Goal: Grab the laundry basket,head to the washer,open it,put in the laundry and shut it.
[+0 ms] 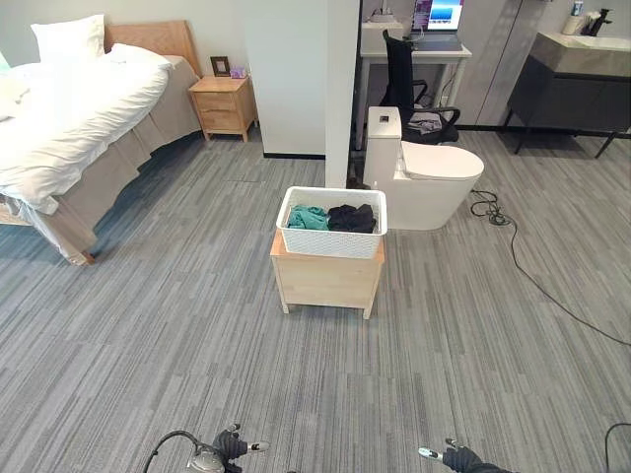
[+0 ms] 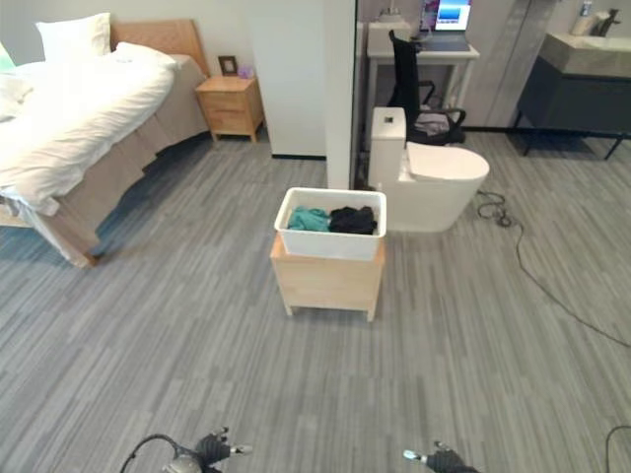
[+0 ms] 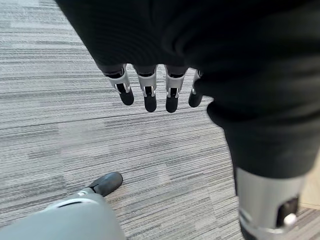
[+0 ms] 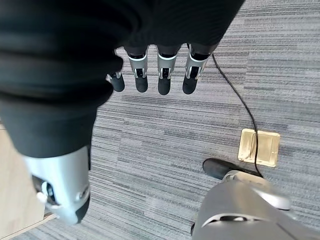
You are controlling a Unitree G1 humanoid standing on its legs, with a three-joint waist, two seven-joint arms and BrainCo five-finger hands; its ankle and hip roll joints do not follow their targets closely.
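The fingers (image 3: 150, 92) of the left hand (image 1: 233, 445) hang straight and relaxed over bare floor (image 1: 177, 335), holding nothing. The fingers (image 4: 162, 75) of the right hand (image 1: 455, 457) hang the same way, loose and empty. Both hands sit low in the head views, well short of the laundry basket (image 1: 332, 223), one to either side of the line that leads to it.

The laundry basket is white, and it stands on a small wooden table (image 1: 327, 279) in the middle of the floor. Inside it lie a teal garment (image 1: 309, 218) and a dark garment (image 1: 352, 218), side by side. Just behind the basket stands a white toilet (image 1: 424, 177). Farther behind it are a white pillar (image 1: 341, 79) and a black chair (image 1: 414, 89) at a desk. Far off to the basket's left stand a bed (image 1: 69, 118) and a wooden nightstand (image 1: 225, 106).

As a judgement, the task has barely begun. The basket is not yet grasped, since nothing touches it. No washer can be made out here. Left to do: close in on the basket, lift it, carry it to the washer, open the door, load the laundry and shut it.
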